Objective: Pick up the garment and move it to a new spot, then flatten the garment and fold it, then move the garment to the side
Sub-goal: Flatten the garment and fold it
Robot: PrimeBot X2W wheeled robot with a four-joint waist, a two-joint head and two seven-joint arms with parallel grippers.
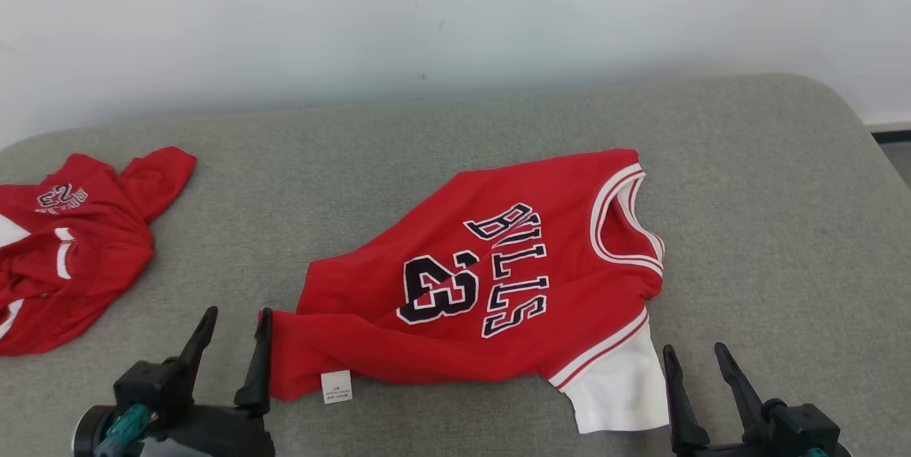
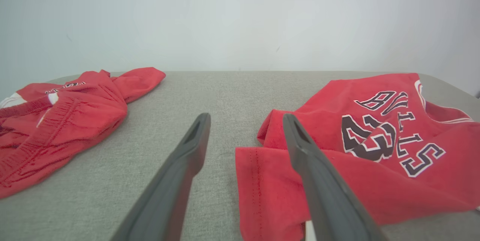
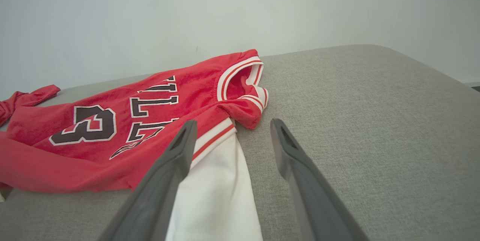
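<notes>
Flanking the red jersey (image 1: 484, 279), left hand (image 1: 238, 314) and right hand (image 1: 694, 350) gape.

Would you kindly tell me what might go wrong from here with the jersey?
The jersey lies rumpled, its hem doubled over by the left gripper; folding now may trap creases. The white sleeve sticks out beside the right gripper and could escape the fold. A second red garment lies at the left; setting aside there risks overlap.
</notes>
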